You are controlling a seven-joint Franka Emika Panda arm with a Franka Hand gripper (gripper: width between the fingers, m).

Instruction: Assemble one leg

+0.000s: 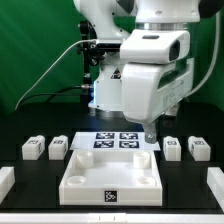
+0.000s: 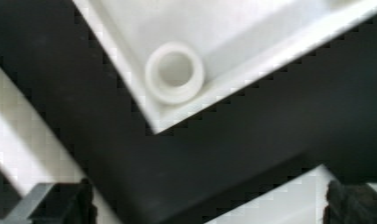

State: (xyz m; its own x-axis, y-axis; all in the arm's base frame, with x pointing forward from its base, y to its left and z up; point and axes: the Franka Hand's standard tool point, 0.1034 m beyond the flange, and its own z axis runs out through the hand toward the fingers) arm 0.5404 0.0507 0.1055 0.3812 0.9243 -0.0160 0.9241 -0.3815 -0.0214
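The white tray-like tabletop (image 1: 108, 172) lies at the front middle of the black table. My gripper (image 1: 150, 134) hangs well above its near corner on the exterior view's right. The jaws stand wide apart with nothing between them. In the wrist view the gripper (image 2: 203, 206) looks down on that tabletop corner (image 2: 256, 40) and its round socket (image 2: 174, 72). Two legs (image 1: 33, 148) (image 1: 58, 148) stand at the exterior view's left and two more (image 1: 172, 148) (image 1: 198, 148) at its right. None of the legs is touched.
The marker board (image 1: 117, 141) lies just behind the tabletop, under the arm. White blocks sit at the table's front left edge (image 1: 5, 180) and front right edge (image 1: 214, 185). The robot base and cables stand at the back.
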